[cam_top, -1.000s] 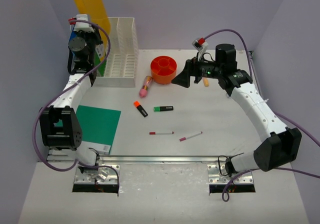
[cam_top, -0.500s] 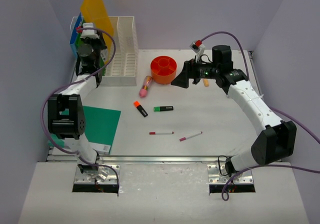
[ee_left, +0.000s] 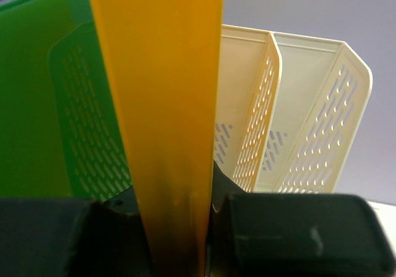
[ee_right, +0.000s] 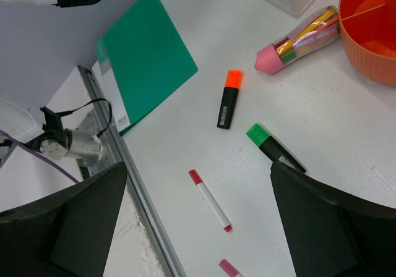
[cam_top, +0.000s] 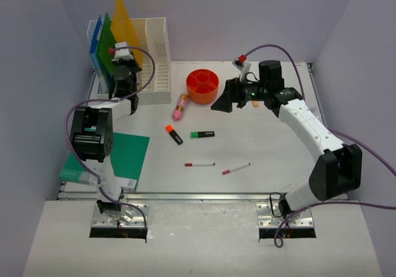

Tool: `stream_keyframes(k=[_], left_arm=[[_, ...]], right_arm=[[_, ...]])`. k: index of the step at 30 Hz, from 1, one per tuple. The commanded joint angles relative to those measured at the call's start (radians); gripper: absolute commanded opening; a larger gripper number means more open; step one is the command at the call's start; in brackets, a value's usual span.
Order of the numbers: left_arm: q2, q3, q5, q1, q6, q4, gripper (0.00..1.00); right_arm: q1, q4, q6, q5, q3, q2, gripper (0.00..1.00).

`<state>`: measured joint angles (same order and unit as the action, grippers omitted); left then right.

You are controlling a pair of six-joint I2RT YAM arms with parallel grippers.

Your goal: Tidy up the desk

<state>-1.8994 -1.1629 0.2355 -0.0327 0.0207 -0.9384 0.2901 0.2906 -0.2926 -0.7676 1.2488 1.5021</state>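
Observation:
The white desk (cam_top: 272, 159) holds loose stationery. My left gripper (cam_top: 124, 74) is shut on a yellow folder (cam_top: 124, 23), held upright at the white file rack (cam_top: 154, 60). In the left wrist view the folder (ee_left: 161, 104) sits between my jaws (ee_left: 179, 227), with a green folder (ee_left: 37, 104) to its left and rack dividers (ee_left: 297, 116) to its right. My right gripper (cam_top: 223, 101) is open and empty, hovering beside the orange round organizer (cam_top: 203, 85). Its wrist view (ee_right: 198, 227) looks down on a red marker (ee_right: 210, 200).
On the desk lie a teal folder (cam_top: 120, 153), an orange highlighter (cam_top: 174, 134), a green highlighter (cam_top: 202, 134), a red marker (cam_top: 199, 164), a pink marker (cam_top: 236, 168) and a pink-capped pen tube (cam_top: 180, 106). A metal rail (cam_top: 198, 196) runs along the front edge.
My left gripper has carried the yellow folder right and down to the rack, and the green and blue folders now show beside it. My right gripper has shifted slightly down.

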Motion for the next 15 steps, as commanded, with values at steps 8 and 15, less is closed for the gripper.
stream_keyframes(k=[8, 15], left_arm=[[-0.08, 0.05, 0.131, -0.049, -0.011, -0.282, 0.0], [-0.114, 0.029, 0.216, -0.055, -0.059, -0.232, 0.0]], right_arm=[[-0.003, -0.041, -0.017, -0.041, -0.049, -0.004, 0.99], [-0.005, -0.042, -0.019, -0.05, -0.067, -0.008, 0.99]])
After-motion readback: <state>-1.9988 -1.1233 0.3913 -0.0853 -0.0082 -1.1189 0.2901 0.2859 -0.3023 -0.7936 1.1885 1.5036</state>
